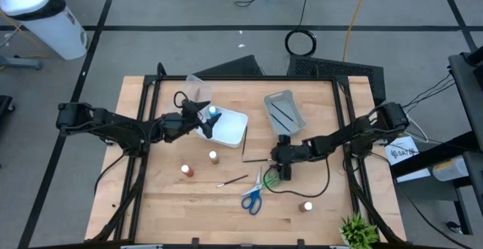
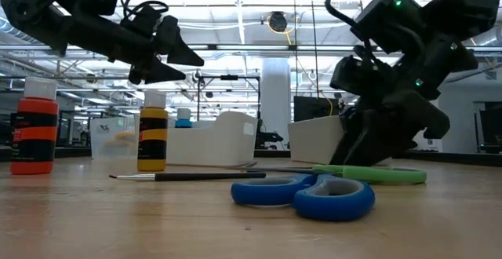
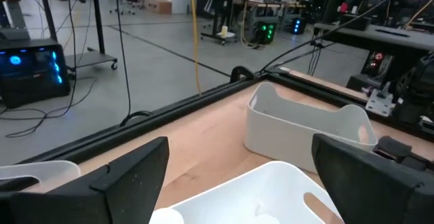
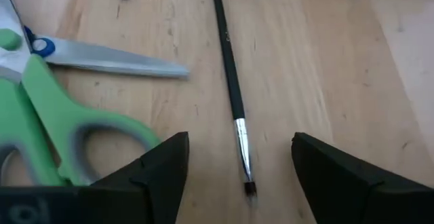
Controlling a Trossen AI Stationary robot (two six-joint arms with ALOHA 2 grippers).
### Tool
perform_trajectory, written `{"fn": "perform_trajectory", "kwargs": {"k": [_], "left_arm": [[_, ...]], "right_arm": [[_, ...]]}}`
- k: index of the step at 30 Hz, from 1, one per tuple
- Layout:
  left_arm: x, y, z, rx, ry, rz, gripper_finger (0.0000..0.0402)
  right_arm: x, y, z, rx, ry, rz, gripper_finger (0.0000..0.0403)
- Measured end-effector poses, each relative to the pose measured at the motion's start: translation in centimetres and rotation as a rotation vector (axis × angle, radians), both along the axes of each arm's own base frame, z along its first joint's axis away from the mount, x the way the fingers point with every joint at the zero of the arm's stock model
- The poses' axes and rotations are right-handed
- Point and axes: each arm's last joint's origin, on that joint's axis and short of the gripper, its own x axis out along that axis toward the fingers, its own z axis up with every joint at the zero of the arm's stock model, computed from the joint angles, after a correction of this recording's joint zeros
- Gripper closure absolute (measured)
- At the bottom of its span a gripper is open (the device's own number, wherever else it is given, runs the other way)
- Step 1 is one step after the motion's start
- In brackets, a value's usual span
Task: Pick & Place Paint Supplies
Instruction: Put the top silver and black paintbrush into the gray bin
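Right claw [image 4: 234, 176]: spread wide, empty, low over the table [image 1: 173, 204], straddling a paintbrush [image 4: 230, 81].
Paintbrush: light, thin, stiff, likely to roll; best pinched mid-handle, across its width.
Left claw [image 3: 237, 176]: spread wide, empty, above the white bin [image 1: 230, 128].
Brush count: three loose on the table, one nearer the front; two in the grey bin [image 1: 283, 109].
Scissors: two, green [image 1: 270, 178] and blue [image 1: 252, 198], rigid, slippery blades.
Bottles: three standing on the table, [image 1: 213, 157], [image 1: 187, 171], [image 1: 307, 206]; a blue-capped one [image 1: 213, 112] at the white bin.

Brush [image 4: 234, 108], green scissors [image 4: 47, 125] – flat on table.
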Motion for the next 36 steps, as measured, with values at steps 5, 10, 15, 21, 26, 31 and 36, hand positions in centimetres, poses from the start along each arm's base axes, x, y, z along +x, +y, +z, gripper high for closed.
{"fn": "perform_trajectory", "kwargs": {"k": [5,10,15,21,26,31,36], "left_arm": [[0.0,0.0,0.0,0.003,0.002,-0.001,0.0036],[0.0,0.0,0.0,0.003,0.002,-0.001,0.0033],[0.0,0.0,0.0,0.003,0.004,-0.001,0.0035],[0.0,0.0,0.0,0.003,0.007,0.000,0.0033],[0.0,0.0,-0.1,0.004,0.010,-0.001,0.0032],[0.0,0.0,-0.1,0.004,0.015,-0.001,0.0031],[0.0,0.0,-0.1,0.003,0.018,-0.001,0.0039]], "right_arm": [[-0.2,-0.3,-0.6,0.038,0.049,0.002,0.0215],[-0.7,-0.4,-1.0,0.024,0.114,0.006,0.0309],[-1.4,-0.7,-1.4,0.023,0.210,0.024,0.0392],[-1.3,-0.7,-1.1,0.072,0.187,0.032,0.0398],[-0.8,-0.4,1.2,0.100,0.073,0.056,0.0400],[-1.1,0.6,3.8,0.116,-0.049,0.101,0.0402],[-1.4,1.5,6.1,0.137,-0.175,0.137,0.0402]]}}
